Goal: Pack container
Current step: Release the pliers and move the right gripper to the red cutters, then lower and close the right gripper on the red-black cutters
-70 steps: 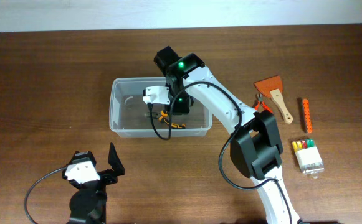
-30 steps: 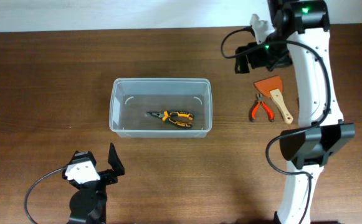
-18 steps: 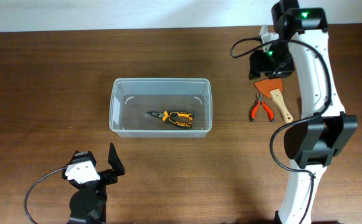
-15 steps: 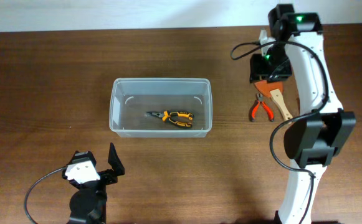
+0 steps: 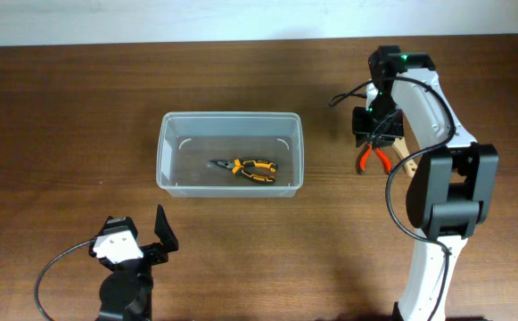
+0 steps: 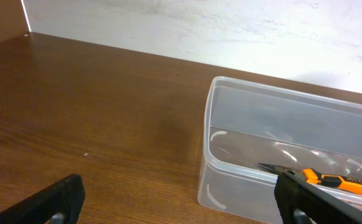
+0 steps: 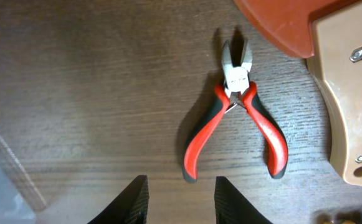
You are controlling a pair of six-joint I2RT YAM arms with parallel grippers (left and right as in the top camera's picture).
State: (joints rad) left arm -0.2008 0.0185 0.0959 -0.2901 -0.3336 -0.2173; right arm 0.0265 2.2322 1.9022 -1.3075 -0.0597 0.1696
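The container (image 5: 163, 150) is a large clear plastic tub at the table's middle; it also shows in the left wrist view (image 6: 263, 88). Orange-and-black pliers (image 5: 245, 168) lie inside it and show in the left wrist view (image 6: 338, 181). Red-handled pliers (image 5: 374, 160) lie on the table to its right, jaws pointing away (image 7: 238, 118). My right gripper (image 5: 371, 141) hovers open above them, its fingertips (image 7: 179, 200) near the left handle's end and touching nothing. My left gripper (image 5: 144, 241) is open and empty at the front left (image 6: 181, 205).
An orange scraper with a wooden handle (image 5: 403, 148) lies just right of the red pliers; its blade (image 7: 286, 18) and handle (image 7: 346, 93) fill the right wrist view's right side. The right arm hides the table's right part.
My right arm has swung from over the tub to the right, and now hangs over the red pliers. The left arm and the tub have not moved.
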